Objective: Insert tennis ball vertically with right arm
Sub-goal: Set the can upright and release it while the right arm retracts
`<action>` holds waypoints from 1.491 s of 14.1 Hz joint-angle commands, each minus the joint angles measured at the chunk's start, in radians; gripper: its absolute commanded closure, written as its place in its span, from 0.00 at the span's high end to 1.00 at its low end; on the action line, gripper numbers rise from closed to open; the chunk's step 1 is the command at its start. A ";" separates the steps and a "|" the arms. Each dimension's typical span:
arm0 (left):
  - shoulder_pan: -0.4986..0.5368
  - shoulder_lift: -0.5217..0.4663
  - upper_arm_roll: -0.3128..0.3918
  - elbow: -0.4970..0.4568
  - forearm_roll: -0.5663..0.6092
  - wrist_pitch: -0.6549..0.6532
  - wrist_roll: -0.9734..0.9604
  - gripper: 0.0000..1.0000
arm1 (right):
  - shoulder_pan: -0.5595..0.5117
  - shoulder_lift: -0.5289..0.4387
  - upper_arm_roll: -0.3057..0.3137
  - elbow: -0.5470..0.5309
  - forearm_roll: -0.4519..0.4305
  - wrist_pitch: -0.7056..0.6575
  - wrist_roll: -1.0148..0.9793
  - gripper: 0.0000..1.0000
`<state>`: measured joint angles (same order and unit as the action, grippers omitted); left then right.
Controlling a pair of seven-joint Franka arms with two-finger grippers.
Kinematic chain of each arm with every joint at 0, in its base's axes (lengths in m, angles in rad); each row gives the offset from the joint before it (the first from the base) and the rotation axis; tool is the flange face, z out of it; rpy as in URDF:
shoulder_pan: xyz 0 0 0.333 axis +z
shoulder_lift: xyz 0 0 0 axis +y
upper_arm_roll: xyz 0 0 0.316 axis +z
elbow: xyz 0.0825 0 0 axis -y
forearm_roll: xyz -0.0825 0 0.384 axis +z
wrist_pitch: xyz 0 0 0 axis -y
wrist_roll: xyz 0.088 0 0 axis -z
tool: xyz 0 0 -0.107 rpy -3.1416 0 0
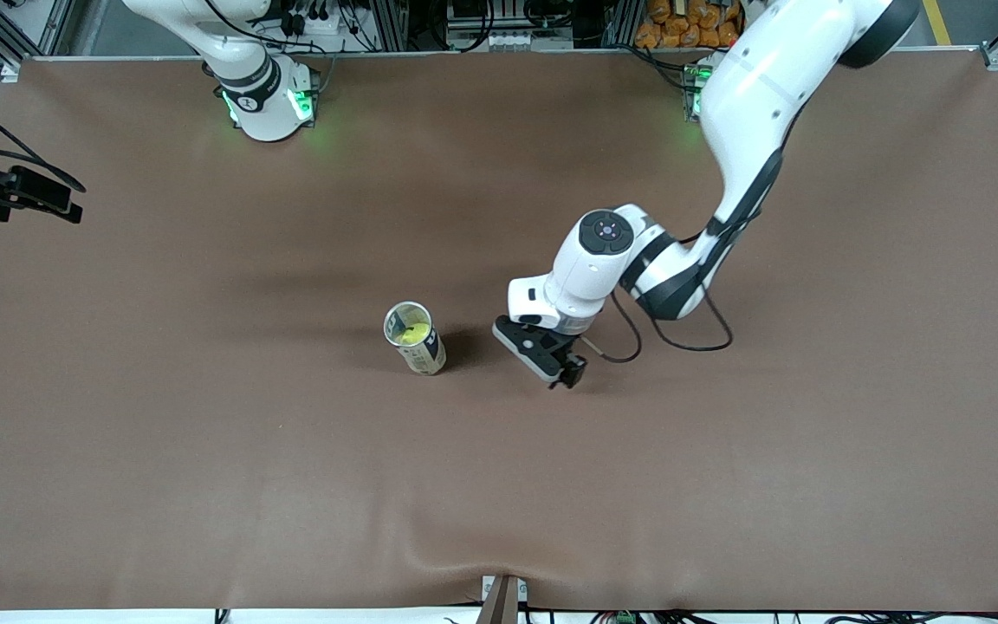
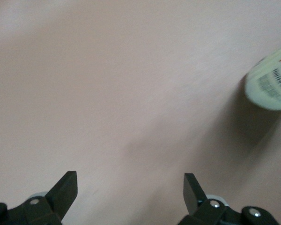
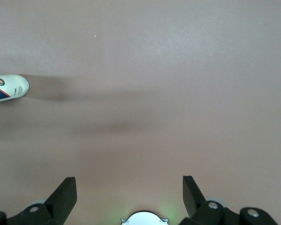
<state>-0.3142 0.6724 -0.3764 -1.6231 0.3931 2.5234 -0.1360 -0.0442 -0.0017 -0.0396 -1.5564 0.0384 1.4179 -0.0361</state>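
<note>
An upright tennis-ball can (image 1: pixel 423 350) stands mid-table with its top open. A yellow tennis ball (image 1: pixel 415 333) sits inside it. My left gripper (image 1: pixel 544 354) is low over the table, beside the can toward the left arm's end. It is open and empty. In the left wrist view (image 2: pixel 130 188) the can's base (image 2: pixel 270 84) shows at the edge, apart from the fingers. My right gripper (image 3: pixel 129 188) is open and empty, high over the table near its own base. The can (image 3: pixel 7 88) shows far off in that view. The right gripper shows partly at the left edge of the front view.
The right arm's base (image 1: pixel 267 97) and the left arm's base (image 1: pixel 696 87) stand along the table's edge farthest from the front camera. The black right gripper with its cables (image 1: pixel 18 195) is held high at the table's edge at the right arm's end. The brown mat (image 1: pixel 204 451) covers the table.
</note>
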 commanded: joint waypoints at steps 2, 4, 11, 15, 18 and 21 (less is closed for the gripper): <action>0.050 -0.134 -0.003 0.003 -0.112 -0.240 -0.022 1.00 | -0.037 -0.008 0.007 0.001 -0.017 -0.011 -0.039 1.00; 0.082 -0.203 -0.001 0.003 -0.163 -0.316 -0.025 1.00 | -0.031 -0.009 0.009 -0.002 -0.043 -0.002 -0.037 1.00; 0.202 -0.456 -0.004 0.005 -0.249 -0.632 -0.008 1.00 | -0.028 -0.011 0.015 0.028 -0.029 -0.004 -0.022 1.00; 0.282 -0.557 -0.004 0.032 -0.324 -0.788 -0.004 1.00 | -0.017 -0.011 0.021 0.045 -0.012 -0.004 0.057 1.00; 0.296 -0.586 0.005 0.074 -0.326 -0.877 -0.005 1.00 | -0.006 -0.011 0.023 0.059 -0.025 -0.008 0.097 1.00; 0.323 -0.586 0.005 0.153 -0.326 -0.960 -0.010 1.00 | -0.010 -0.012 0.018 0.062 -0.023 -0.013 0.098 1.00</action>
<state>-0.0187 0.0889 -0.3674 -1.5268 0.0847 1.6268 -0.1458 -0.0525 -0.0022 -0.0221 -1.5018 0.0193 1.4201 0.0425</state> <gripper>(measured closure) 0.000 0.000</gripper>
